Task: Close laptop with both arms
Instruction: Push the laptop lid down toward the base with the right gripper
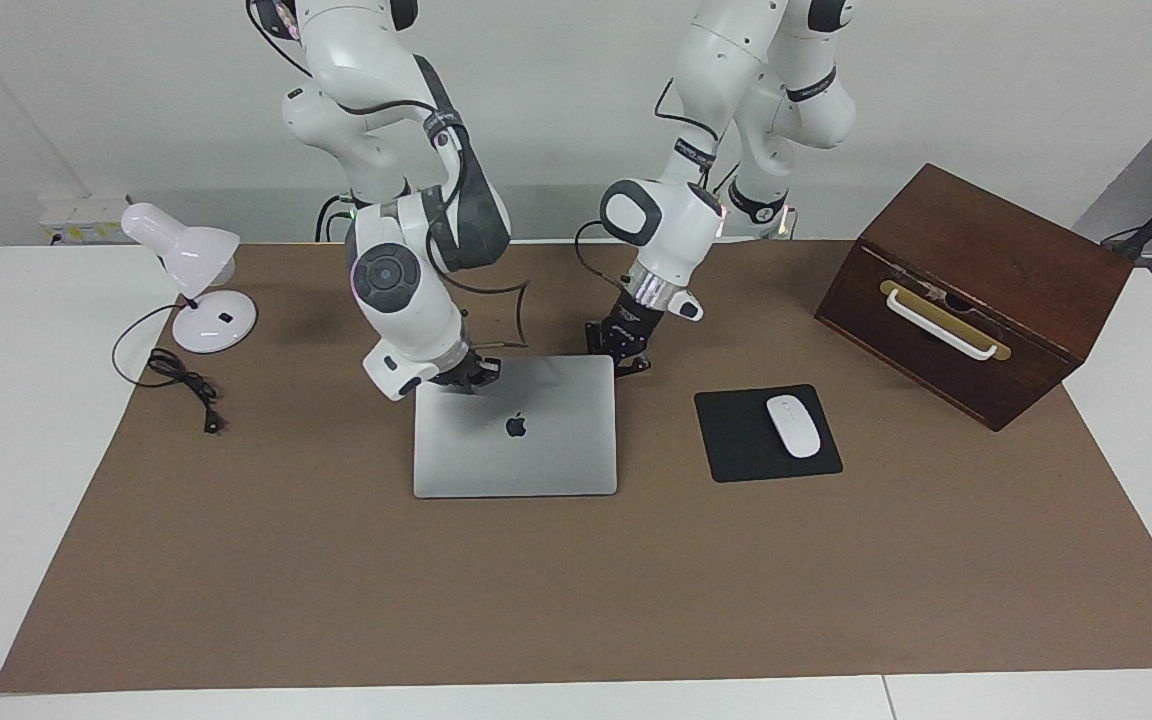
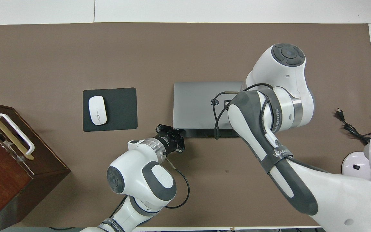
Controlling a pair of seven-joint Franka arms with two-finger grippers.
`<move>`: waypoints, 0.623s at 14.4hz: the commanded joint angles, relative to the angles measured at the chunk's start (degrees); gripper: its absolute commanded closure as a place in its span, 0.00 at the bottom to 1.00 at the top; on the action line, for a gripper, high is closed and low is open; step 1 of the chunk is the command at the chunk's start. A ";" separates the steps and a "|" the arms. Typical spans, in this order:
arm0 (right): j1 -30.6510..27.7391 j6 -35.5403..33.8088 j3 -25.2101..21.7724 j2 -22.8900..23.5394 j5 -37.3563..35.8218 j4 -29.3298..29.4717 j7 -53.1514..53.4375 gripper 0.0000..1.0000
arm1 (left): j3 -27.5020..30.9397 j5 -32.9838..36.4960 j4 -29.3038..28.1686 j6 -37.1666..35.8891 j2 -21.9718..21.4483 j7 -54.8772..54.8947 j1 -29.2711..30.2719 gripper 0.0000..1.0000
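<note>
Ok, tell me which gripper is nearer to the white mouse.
Left. The left gripper sits at the corner of the laptop toward the mouse; the right gripper is at the laptop's corner toward the right arm's end.
</note>
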 commanded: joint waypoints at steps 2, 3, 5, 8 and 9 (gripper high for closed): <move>0.62 2.73 -0.25 -2.25 1.28 -4.06 -1.78 1.00 | 0.73 -1.05 0.52 1.33 1.50 -0.24 -1.30 1.00; 0.62 3.17 -0.33 -2.34 1.28 -4.41 -1.86 1.00 | 0.73 -1.05 0.43 1.33 1.50 -0.24 -1.30 1.00; 0.62 3.87 -0.25 -2.43 1.28 -5.12 -1.95 1.00 | 0.73 -1.14 0.34 1.33 1.41 -0.24 -1.21 1.00; 0.62 4.49 -0.25 -2.60 1.28 -5.65 -2.04 1.00 | 0.73 -1.14 -0.10 1.33 1.41 -0.24 -1.30 1.00; 0.62 4.49 -0.25 -2.60 1.28 -5.73 -2.04 1.00 | 0.73 -1.14 -0.19 1.42 1.41 -0.24 -1.30 1.00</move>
